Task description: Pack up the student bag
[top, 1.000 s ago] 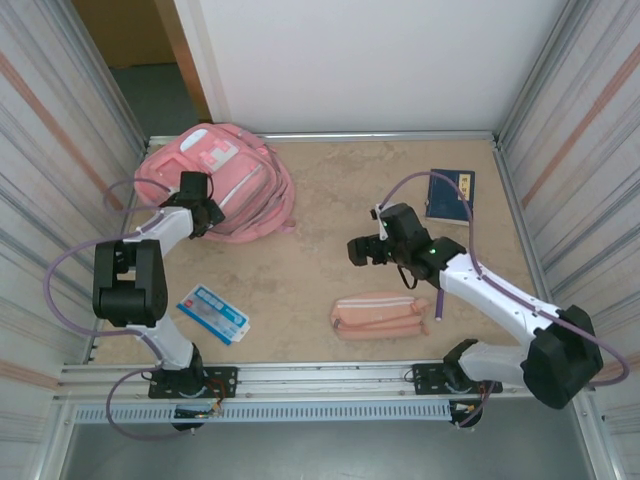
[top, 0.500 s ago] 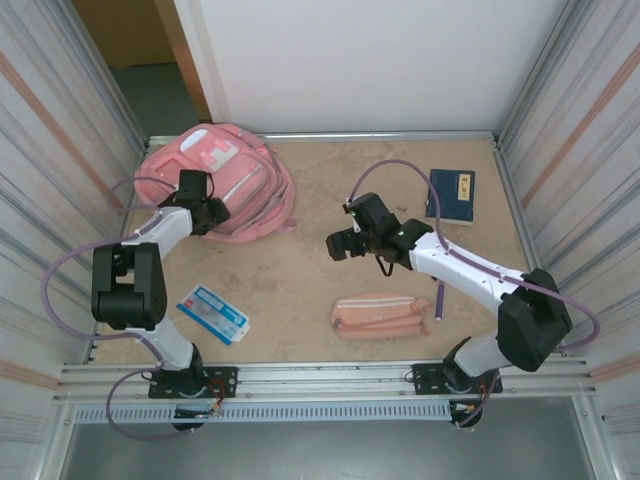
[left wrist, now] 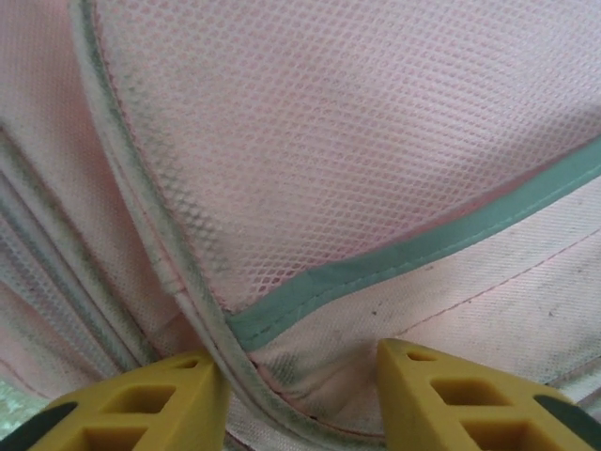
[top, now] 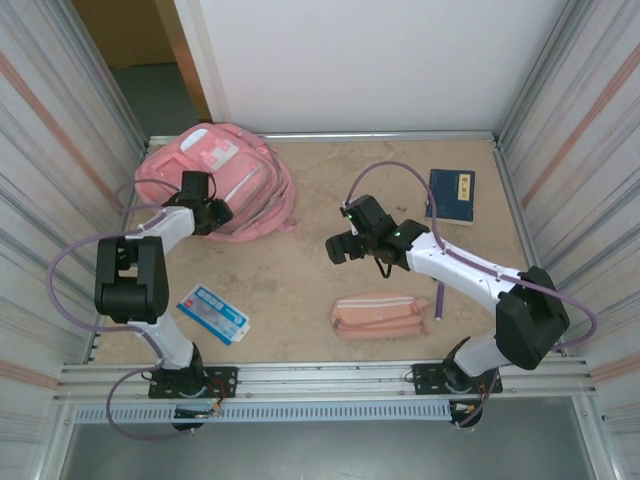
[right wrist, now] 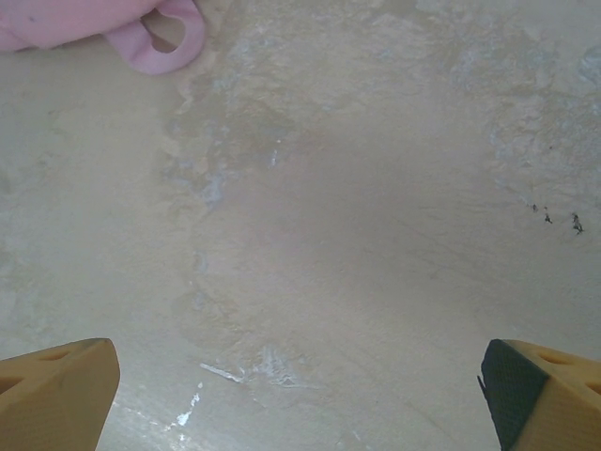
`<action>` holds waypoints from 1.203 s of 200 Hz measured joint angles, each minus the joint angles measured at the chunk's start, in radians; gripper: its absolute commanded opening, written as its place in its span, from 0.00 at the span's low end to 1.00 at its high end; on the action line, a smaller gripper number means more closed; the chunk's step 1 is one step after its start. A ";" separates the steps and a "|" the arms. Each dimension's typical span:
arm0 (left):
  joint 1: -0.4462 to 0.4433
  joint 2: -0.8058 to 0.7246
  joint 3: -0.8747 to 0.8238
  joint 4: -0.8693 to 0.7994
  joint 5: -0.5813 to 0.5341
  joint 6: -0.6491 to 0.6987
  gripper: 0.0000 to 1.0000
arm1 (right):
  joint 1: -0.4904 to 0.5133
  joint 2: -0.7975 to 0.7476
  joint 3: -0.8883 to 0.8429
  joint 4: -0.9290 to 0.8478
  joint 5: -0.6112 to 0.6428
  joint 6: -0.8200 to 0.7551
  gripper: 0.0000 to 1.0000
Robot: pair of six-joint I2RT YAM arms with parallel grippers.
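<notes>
The student bag [top: 225, 170], a soft pink backpack with white trim, lies at the far left of the table. My left gripper [top: 212, 215] presses against its near side. In the left wrist view, pink mesh and a teal-edged seam of the bag [left wrist: 310, 141] lie right ahead. My left gripper [left wrist: 300, 395] straddles a fold with white piping, its yellow fingers [left wrist: 150, 399] apart. My right gripper [top: 338, 248] hovers open over the bare table middle. In the right wrist view a pink bag strap loop [right wrist: 174, 38] lies ahead of the right gripper [right wrist: 300, 395], with nothing between the fingers.
A pink oblong pencil pouch [top: 380, 315] lies near the front, a purple pen [top: 439, 305] just right of it. A dark blue book [top: 451, 195] lies at the far right. A blue-and-white packet [top: 213, 313] sits front left. Metal walls close in on both sides.
My right gripper has edged left over the table's middle. The left gripper has stayed pressed against the bag.
</notes>
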 measured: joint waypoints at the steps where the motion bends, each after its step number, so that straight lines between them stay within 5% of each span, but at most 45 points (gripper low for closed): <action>1: 0.000 0.000 -0.001 0.002 0.001 -0.004 0.22 | 0.000 0.001 0.001 0.000 0.000 0.000 0.99; 59: -0.003 -0.100 -0.097 0.093 0.041 -0.002 0.11 | -0.024 0.098 0.131 0.011 -0.035 0.055 0.99; 89: -0.091 -0.169 -0.125 0.083 0.058 -0.002 0.09 | -0.109 0.185 0.214 0.044 -0.145 0.159 0.99; 146: -0.246 -0.281 -0.143 -0.020 0.121 -0.003 0.08 | -0.250 0.483 0.396 0.113 -0.400 0.274 0.77; 178: -0.243 -0.294 -0.145 -0.037 0.158 -0.004 0.08 | -0.256 0.613 0.455 0.126 -0.518 0.300 0.47; 222: -0.239 -0.259 -0.140 -0.012 0.215 -0.011 0.08 | -0.259 0.550 0.292 0.214 -0.557 0.331 0.27; 240: -0.239 -0.210 -0.110 -0.017 0.237 -0.010 0.08 | -0.246 0.474 0.187 0.237 -0.555 0.344 0.27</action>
